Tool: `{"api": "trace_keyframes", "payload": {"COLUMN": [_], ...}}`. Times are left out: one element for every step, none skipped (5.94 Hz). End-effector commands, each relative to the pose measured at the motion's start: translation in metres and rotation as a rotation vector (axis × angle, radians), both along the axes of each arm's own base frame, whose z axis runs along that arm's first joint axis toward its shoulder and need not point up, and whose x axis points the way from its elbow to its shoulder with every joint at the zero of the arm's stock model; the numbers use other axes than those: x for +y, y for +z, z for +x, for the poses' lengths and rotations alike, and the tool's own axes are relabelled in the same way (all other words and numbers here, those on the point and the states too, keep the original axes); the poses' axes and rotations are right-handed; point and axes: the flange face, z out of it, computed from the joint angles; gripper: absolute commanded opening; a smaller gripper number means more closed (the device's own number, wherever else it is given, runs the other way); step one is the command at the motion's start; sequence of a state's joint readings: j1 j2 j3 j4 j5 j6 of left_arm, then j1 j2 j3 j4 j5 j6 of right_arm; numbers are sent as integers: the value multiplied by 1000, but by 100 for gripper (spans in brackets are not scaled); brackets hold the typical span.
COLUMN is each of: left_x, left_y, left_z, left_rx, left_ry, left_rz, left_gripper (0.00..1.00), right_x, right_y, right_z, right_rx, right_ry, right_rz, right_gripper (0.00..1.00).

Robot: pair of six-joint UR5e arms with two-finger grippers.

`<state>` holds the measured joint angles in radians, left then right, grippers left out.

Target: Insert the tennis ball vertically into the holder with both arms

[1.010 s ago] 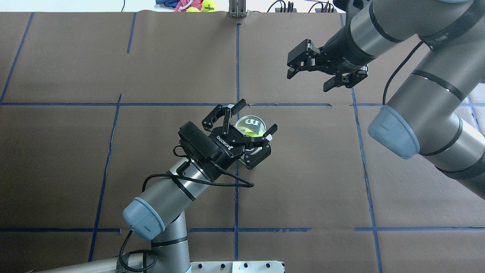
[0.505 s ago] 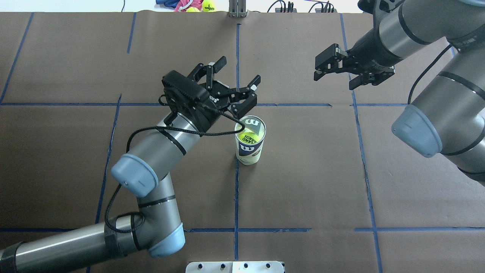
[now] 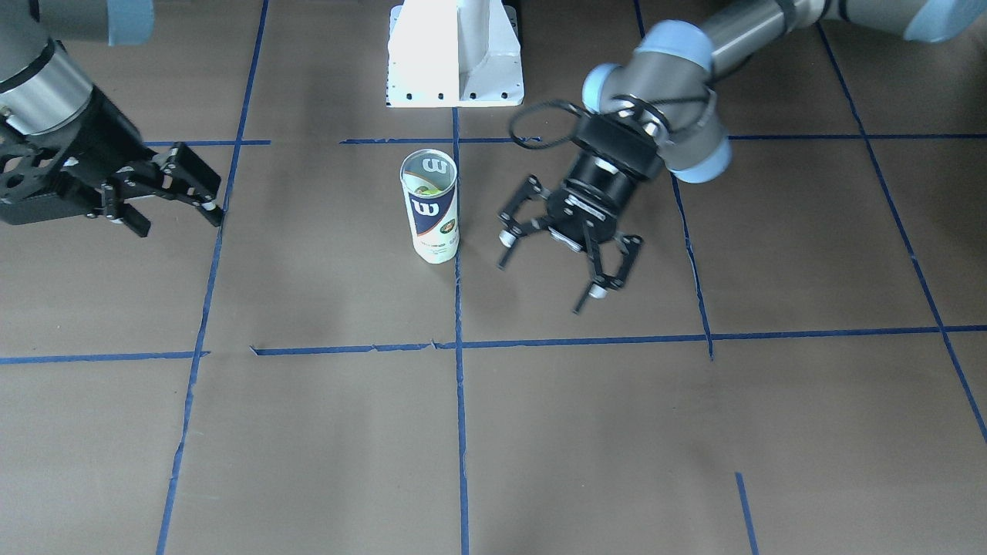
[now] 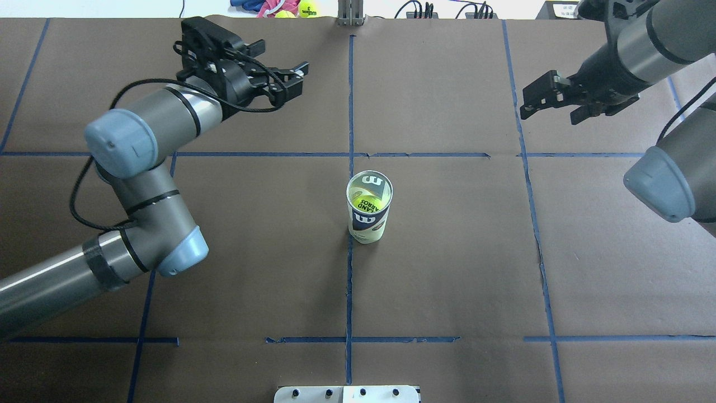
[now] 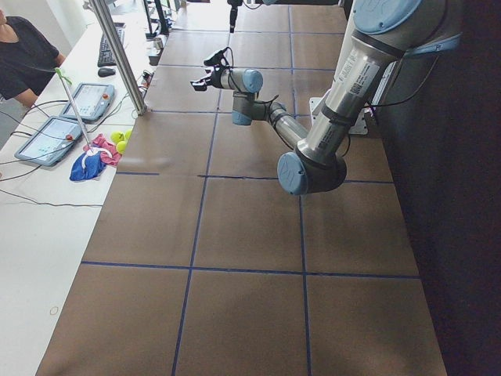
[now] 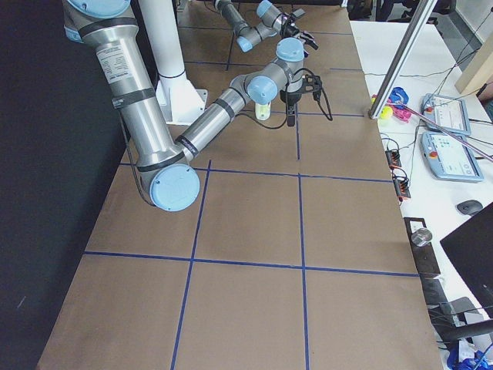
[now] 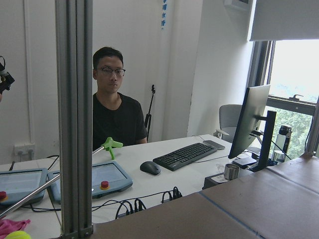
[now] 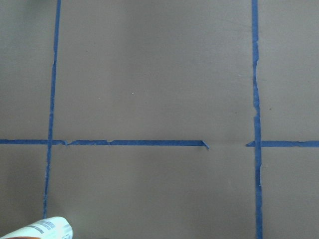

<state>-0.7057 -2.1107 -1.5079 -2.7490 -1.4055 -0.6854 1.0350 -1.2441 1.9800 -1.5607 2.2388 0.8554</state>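
Tennis ball (image 4: 361,197) is sitting inside the holder (image 4: 369,215), its yellow-green felt and dark lettering showing through the open mouth in the overhead view. The clear Wilson can is standing upright at the centre of that frame, its base touching the vertical blue tape line (image 4: 349,291) on the brown-papered table (image 4: 458,263). Nothing is touching it.

Left gripper (image 4: 279,60) is hovering in the upper left of the overhead frame, well apart from the can, with its black fingers spread wide. In the front-facing view the same gripper (image 3: 549,271) is appearing right of centre, near the can (image 3: 430,208) but not touching it, and pointing nearly level over the paper.

Right gripper (image 4: 548,115) is hanging in the upper right of the overhead frame, also well away from the holder, its fingers likewise parted. In the front-facing view it (image 3: 183,221) is sitting at the left edge.

Right wrist camera is looking down on bare paper and tape, with a sliver of the white can (image 8: 47,229) just entering the lower left corner. Left wrist camera is facing away from the table, toward a seated man (image 7: 113,112) behind a desk.
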Motion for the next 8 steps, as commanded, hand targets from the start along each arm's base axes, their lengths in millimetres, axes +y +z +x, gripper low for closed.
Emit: {"api": "trace_keyframes", "payload": {"left_x": [-36,-49,-67,-76,-88,-102,-108,-107], "left_y": [78,132,171,210,249,270,288,306], "left_z": [-40,-83,-144,-180,-233,-308,-358,-392], "left_rx": [-99,-172,-191,-252,-328,-399,-459,-453], "left_ry": [131,180,237,333,338,383,415,408], "left_rz": [-140,-263,-365,-431,-499,-553,-621,-737], "left_gripper": [99,100,99,94,99,99,99,99], "right_x": [6,7,3,7,-4,-17,-25,-28], "right_y": [46,66,94,143,176,215,247,268], "right_z": [28,45,83,114,141,158,176,186], "right_rx": [46,68,107,153,164,178,196,203], "right_ry": [-6,2,6,-47,-62,-90,-103,-88], "right_rz": [-9,-17,0,16,10,-4,-22,-63], "right_gripper": [99,99,99,99,99,99,99,100]}}
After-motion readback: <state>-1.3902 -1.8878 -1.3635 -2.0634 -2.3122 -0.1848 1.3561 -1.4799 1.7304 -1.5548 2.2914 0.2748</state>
